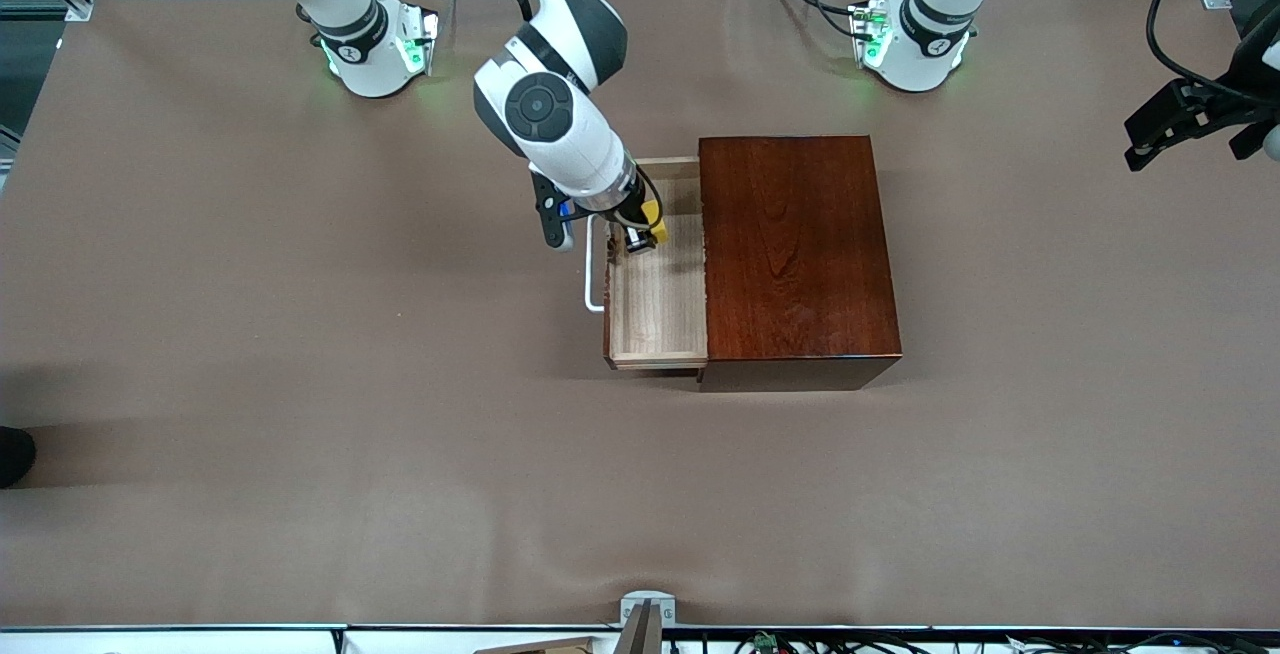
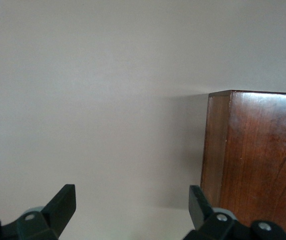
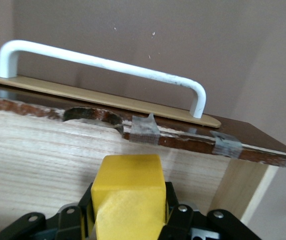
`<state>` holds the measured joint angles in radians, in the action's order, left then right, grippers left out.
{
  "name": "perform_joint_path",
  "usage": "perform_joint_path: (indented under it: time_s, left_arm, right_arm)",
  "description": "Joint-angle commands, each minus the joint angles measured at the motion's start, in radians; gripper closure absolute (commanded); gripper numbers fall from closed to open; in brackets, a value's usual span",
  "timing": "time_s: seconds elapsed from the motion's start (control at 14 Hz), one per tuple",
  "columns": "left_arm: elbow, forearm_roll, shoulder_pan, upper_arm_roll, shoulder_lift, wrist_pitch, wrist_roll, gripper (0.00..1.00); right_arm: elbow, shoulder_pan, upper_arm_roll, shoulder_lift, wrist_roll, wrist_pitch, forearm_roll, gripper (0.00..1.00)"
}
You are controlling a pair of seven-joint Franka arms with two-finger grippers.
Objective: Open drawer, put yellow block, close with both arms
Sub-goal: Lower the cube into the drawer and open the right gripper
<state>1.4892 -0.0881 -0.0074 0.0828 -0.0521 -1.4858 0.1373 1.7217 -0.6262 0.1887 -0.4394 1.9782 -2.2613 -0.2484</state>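
Observation:
The drawer (image 1: 655, 319) stands pulled out of the dark reddish-brown box (image 1: 795, 254) toward the right arm's end of the table, pale wood inside, with a white loop handle (image 1: 592, 279). My right gripper (image 1: 640, 234) is shut on the yellow block (image 1: 654, 224) and holds it over the open drawer, low inside its part farthest from the front camera. The right wrist view shows the block (image 3: 130, 192) between the fingers, with the drawer's front and handle (image 3: 108, 62) past it. My left gripper (image 1: 1160, 129) is open and waits at the left arm's end of the table; its wrist view shows the box's corner (image 2: 252, 160).
The brown cloth covers the whole table (image 1: 300, 384). The two green-lit arm bases (image 1: 375, 49) (image 1: 915, 44) stand along the edge farthest from the front camera. A small metal bracket (image 1: 645, 614) sits at the table's front edge.

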Motion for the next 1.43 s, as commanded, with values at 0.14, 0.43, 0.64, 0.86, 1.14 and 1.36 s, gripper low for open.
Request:
perform_joint_path:
  time_s: [0.14, 0.43, 0.64, 0.86, 1.14, 1.36]
  left_arm:
    - [0.002, 0.004, 0.012, 0.018, -0.006, 0.01, 0.001, 0.0]
    - [0.002, 0.002, 0.012, 0.032, -0.006, 0.01, 0.001, 0.0]
    - [0.003, 0.001, 0.012, 0.038, -0.006, 0.009, 0.001, 0.0]
    - [0.003, 0.001, 0.009, 0.041, -0.005, 0.009, 0.002, 0.0]
    - [0.002, -0.001, 0.01, 0.052, -0.005, 0.007, 0.002, 0.0]
    - [0.002, -0.001, 0.01, 0.055, -0.005, 0.006, 0.002, 0.0]
  right_arm:
    - [-0.028, -0.018, -0.006, -0.045, 0.031, -0.017, 0.024, 1.0]
    - [-0.031, -0.018, -0.006, -0.065, 0.033, -0.021, 0.023, 0.45]
    - [-0.045, -0.007, -0.006, -0.065, 0.056, -0.004, 0.012, 0.0]
    - [-0.115, 0.003, -0.012, -0.064, 0.091, 0.11, 0.021, 0.0]
    - [-0.272, 0.071, -0.014, -0.061, 0.065, 0.356, 0.024, 0.0]
    - [-0.326, 0.13, -0.012, -0.052, 0.004, 0.485, 0.017, 0.0]
